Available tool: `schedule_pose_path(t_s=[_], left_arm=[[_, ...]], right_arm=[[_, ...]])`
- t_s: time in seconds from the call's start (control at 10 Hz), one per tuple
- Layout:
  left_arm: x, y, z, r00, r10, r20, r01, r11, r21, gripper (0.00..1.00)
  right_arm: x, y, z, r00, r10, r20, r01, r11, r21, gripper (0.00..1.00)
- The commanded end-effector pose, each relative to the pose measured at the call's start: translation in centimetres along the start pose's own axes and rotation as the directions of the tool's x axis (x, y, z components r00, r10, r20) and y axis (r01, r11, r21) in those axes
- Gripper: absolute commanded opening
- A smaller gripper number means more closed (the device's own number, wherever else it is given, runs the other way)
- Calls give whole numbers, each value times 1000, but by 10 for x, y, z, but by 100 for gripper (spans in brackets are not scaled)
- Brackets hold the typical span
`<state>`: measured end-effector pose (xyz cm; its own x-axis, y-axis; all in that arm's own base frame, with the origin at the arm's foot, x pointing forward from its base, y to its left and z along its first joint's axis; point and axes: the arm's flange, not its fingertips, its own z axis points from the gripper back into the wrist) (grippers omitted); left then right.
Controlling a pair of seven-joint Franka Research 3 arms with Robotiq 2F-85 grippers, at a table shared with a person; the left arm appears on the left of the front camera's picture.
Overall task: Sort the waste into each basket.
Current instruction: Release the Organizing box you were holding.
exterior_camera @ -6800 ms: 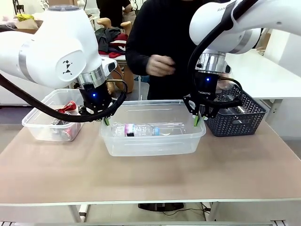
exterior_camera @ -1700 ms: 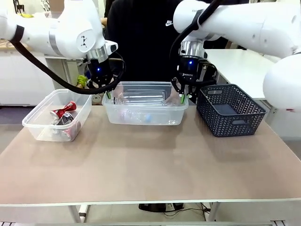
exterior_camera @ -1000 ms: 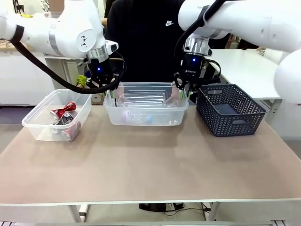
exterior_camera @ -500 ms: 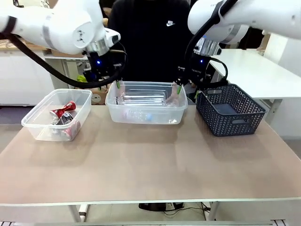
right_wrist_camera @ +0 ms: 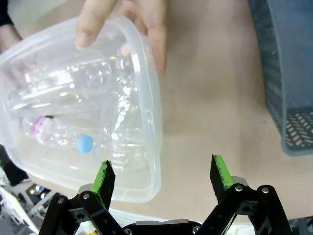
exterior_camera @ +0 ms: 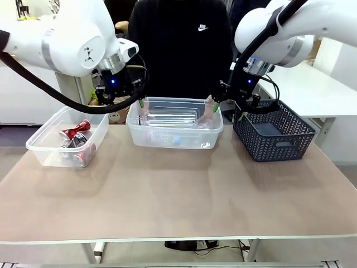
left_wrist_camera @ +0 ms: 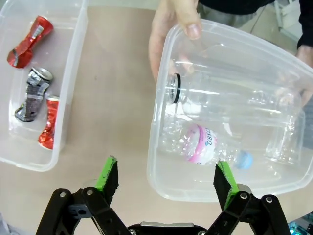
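We see L gripper [left_wrist_camera: 166, 180] & R gripper [right_wrist_camera: 159, 178] jaws apart, at the bottle tub's [exterior_camera: 174, 133] end rims (person's hands [left_wrist_camera: 174, 29] gripping far rim); table front [exterior_camera: 178, 195] open

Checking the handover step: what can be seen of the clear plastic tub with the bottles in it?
The clear rectangular plastic tub with rounded corners and a rolled rim sits upright at the table's far middle. Inside lie several clear plastic bottles, one with a pink-printed label and a blue cap. The person's hands grip its rim at both ends. Both claws, left and right, hang open, not touching it.
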<state>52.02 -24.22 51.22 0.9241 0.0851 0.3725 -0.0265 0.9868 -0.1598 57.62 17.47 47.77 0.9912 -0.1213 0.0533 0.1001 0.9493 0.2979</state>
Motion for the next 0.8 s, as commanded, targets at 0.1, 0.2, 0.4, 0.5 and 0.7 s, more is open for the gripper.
schedule_pose_path(t_s=[0.1, 0.2, 0.4, 0.5, 0.7], left_arm=[[4, -3, 4, 1000, 5, 7, -5, 1000, 14, 100], [4, -3, 4, 1000, 5, 7, -5, 1000, 14, 100], [4, -3, 4, 1000, 5, 7, -5, 1000, 14, 100], [4, -3, 4, 1000, 5, 7, -5, 1000, 14, 100], [-4, -10, 18, 983, -180, -26, 177, 979, -101, 100]], right_arm=[[-1, 2, 6, 1000, 3, -20, -3, 1000, 4, 100], [-1, 2, 6, 1000, 3, -20, -3, 1000, 4, 100], [-1, 2, 6, 1000, 3, -20, -3, 1000, 4, 100], [-1, 2, 6, 1000, 3, -20, -3, 1000, 4, 100], [-43, -26, 32, 984, 146, -104, -127, 977, 171, 100]])
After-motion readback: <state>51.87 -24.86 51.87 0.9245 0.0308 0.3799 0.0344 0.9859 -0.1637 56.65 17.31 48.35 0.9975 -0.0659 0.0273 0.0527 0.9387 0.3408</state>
